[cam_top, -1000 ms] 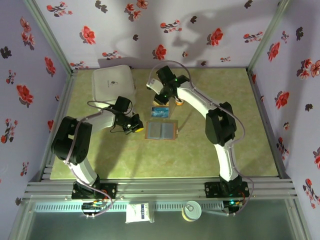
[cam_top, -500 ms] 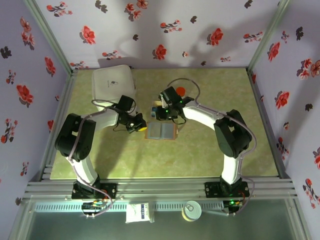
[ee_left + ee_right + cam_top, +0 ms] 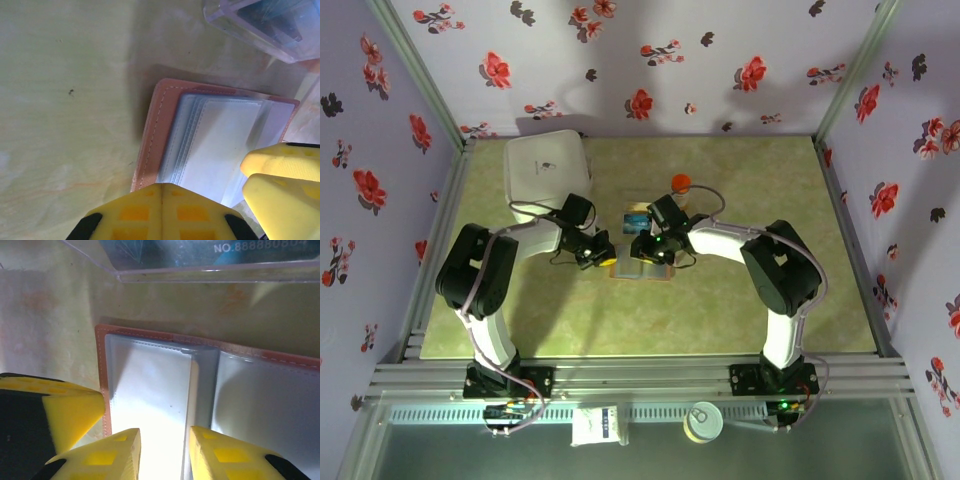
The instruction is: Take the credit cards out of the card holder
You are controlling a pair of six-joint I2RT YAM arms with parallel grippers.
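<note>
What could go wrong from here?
1. Left gripper, shut, sits at the card holder's rim: the holder may slide or lift when pulled.
2. Right gripper straddles a clear sleeve fold: it may pinch plastic alone.
3. The clear box lies close behind: a bump is possible.

Part of card holder (image 3: 150, 385) under right gripper (image 3: 162, 445)

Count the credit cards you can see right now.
1: a teal credit card seen through the clear plastic box, just beyond the open card holder. More may be hidden under it or in the holder's sleeves.
</note>
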